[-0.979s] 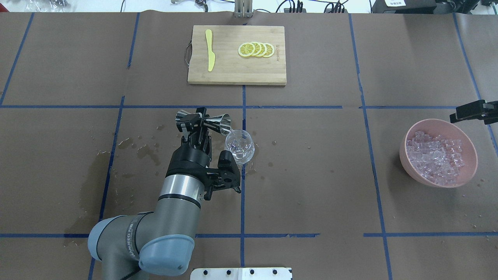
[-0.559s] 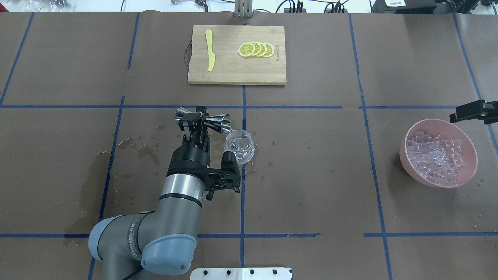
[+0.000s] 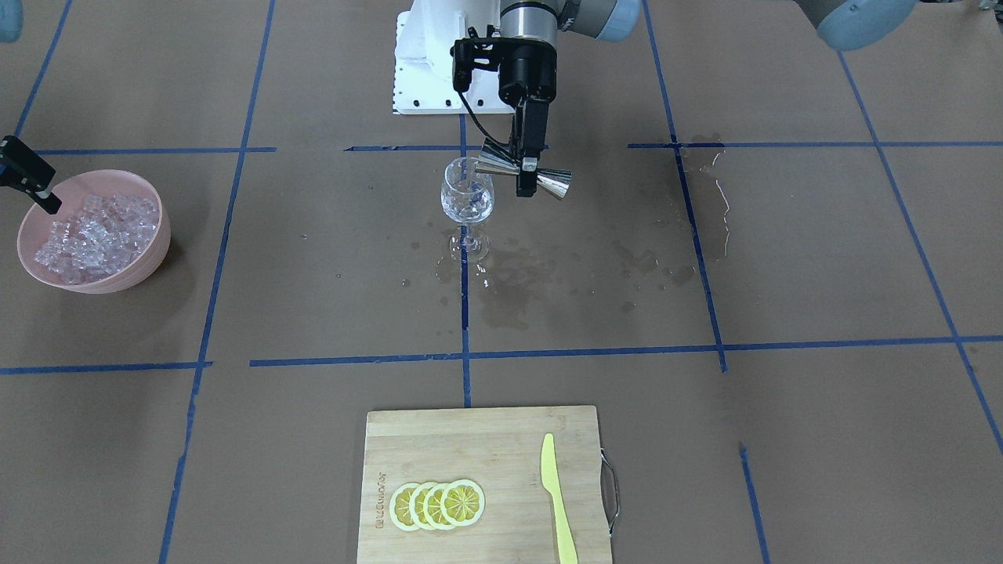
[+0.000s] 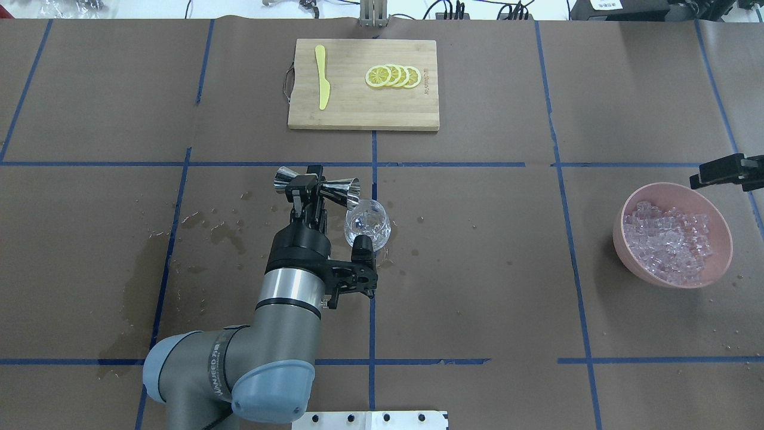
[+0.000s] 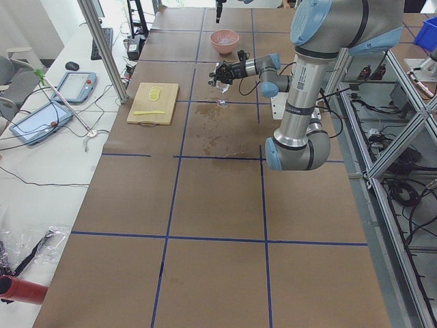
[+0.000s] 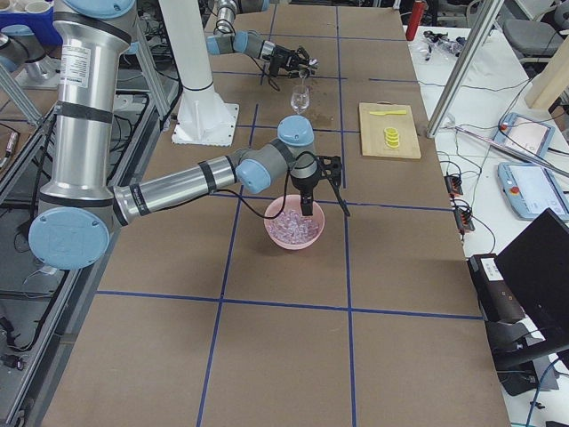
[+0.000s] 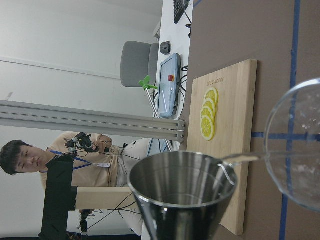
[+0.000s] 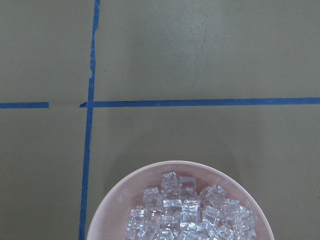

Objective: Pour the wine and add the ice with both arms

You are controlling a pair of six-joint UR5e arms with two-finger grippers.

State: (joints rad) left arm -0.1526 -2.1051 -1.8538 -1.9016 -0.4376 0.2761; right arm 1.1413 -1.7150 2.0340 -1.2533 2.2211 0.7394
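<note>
Left arm (image 4: 289, 298): jaws clamp the jigger (image 4: 340, 190), tipped at the glass (image 4: 373, 224) — pouring looks nearly done. Right arm (image 6: 178, 191) over the ice (image 4: 671, 242), jaws' state indiscernible — icing remains.

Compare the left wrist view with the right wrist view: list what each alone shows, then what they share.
Only the left wrist view: the jigger close up, its mouth beside the rim of the glass; the board with lemon slices; a seated person beyond the table.
Only the right wrist view: the pink bowl from above, holding a heap of ice.
Both: the brown table marked with blue tape.
</note>
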